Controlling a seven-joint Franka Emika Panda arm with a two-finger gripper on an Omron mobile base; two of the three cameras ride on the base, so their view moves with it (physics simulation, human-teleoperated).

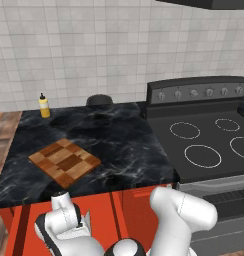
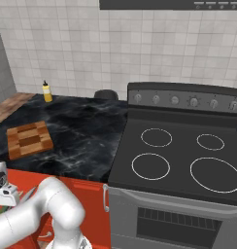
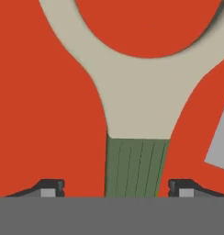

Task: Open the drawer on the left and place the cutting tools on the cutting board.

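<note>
A: Peeler position: it lies flat on the red drawer floor, its pale forked head pointing away from the hand and its green handle running back between the 2 fingertips.

B: Gripper state?

A: Spread. 1 fingertip stands on each side of the green handle, neither touching it. That alignment suits a pinch across the narrow handle.

B: Second tool?

A: A grey blade, probably the knife, shows at the right edge of the hand view, near the peeler.

B: Destination?

A: The cutting board sits on the black counter near its front left corner, above the drawer, with nothing on it. Neither tool has been delivered.
</note>
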